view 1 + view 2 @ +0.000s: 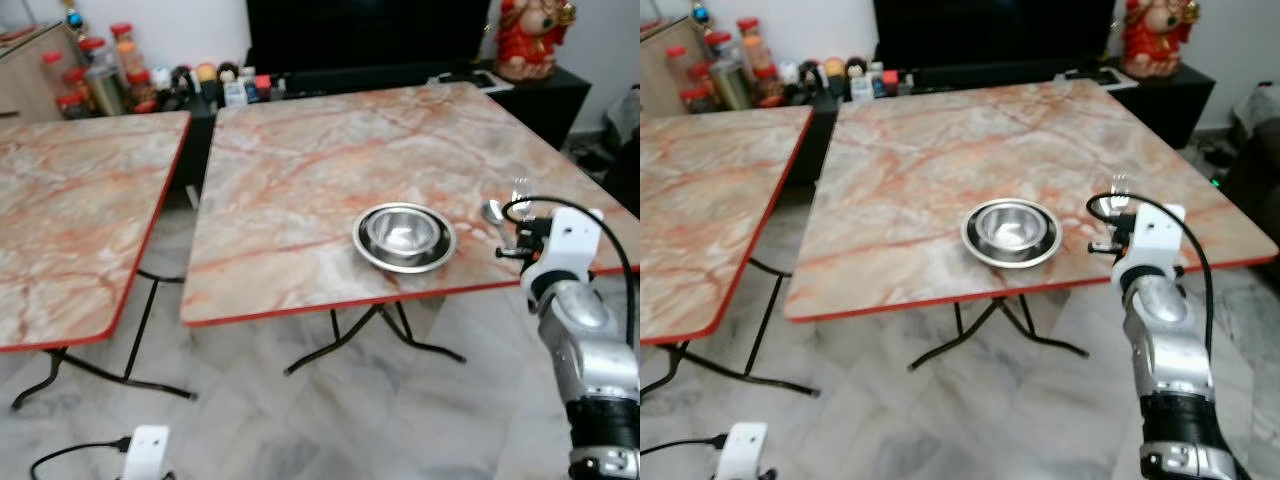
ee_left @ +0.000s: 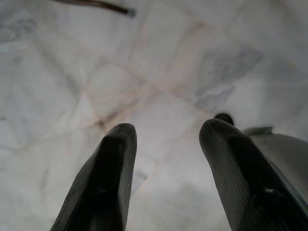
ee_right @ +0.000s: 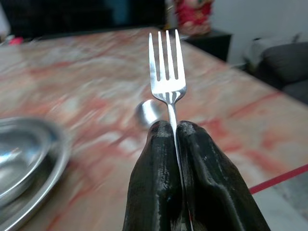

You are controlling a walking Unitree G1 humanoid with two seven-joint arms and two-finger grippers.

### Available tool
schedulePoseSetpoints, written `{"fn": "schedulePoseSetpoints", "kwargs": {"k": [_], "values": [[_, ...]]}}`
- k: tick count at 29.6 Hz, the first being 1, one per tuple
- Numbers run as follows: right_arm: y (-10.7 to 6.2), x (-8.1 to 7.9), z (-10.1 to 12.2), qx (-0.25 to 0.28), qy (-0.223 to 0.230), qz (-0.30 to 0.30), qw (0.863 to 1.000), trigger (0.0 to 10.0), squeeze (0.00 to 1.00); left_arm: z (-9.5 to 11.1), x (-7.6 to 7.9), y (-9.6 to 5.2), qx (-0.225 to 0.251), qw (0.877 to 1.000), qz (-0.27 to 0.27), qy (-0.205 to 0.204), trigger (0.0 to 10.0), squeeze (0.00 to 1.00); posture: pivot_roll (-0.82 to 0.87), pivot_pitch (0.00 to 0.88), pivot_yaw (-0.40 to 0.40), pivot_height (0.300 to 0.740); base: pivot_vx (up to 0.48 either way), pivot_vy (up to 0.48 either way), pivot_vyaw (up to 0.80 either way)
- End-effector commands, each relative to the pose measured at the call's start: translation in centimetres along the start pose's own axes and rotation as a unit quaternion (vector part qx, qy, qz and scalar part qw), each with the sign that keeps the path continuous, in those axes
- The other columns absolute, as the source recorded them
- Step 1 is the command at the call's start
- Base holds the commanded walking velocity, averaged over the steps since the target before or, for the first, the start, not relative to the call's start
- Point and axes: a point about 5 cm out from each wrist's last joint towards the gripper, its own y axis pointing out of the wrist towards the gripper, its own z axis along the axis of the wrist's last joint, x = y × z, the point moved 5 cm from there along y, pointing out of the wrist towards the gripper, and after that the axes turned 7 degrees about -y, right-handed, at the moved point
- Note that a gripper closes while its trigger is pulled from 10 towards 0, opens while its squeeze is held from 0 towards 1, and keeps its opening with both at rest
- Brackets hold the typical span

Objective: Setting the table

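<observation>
From my left eye, my right pincer (image 1: 512, 232) hangs over the near right part of the counter (image 1: 300, 170), close to its front edge, clamped on a fork (image 1: 520, 190) that stands tines-up above it. The spoon (image 1: 493, 214) lies flat on the counter just beside the pincer, between it and the plate (image 1: 404, 239); a bowl (image 1: 403, 231) sits inside that plate. The spoon's long axis runs roughly away from the front edge, so I judge the fork should go down parallel to it, on the side nearer the right edge. My right arm is the one at the setting; the left hangs low, well apart from the counter.

From my right eye, the same layout: the fork's tines rise above the white wrist housing, and the plate with its bowl sits near the front edge, to the left of my pincer.

From my left wrist, my left pincer (image 2: 166, 139) stands open and empty, pointing at the marble floor (image 2: 144, 72).

From my right wrist, both fingers (image 3: 159, 192) are pressed shut on the fork's thin handle, just below its neck. The fork is plain bright steel with four straight tines, upright along the pincer's line. Beyond it the spoon's bowl lies blurred on the counter, and the plate's rim curves in at one side.
</observation>
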Motion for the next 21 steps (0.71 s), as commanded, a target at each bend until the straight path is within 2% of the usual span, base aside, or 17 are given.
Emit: {"fn": "schedulePoseSetpoints", "kwargs": {"k": [1, 21], "values": [[0.20, -0.91, 1.25, 0.018, 0.001, 0.012, 1.000, 10.0, 0.00, 0.01, -1.45, -0.09, -0.003, 1.000, 0.016, 0.004, 10.0, 0.00, 0.01, 0.007, 0.015, 0.740, 0.304, 0.000, 0.00], [0.18, -1.10, 1.81, 0.028, -0.002, 0.021, 0.999, 10.0, 0.00, 0.00, -1.50, -0.10, -0.004, 1.000, 0.016, 0.004, 10.0, 0.00, 0.01, 0.009, 0.019, 0.740, 0.303, 0.000, 0.00]]}}
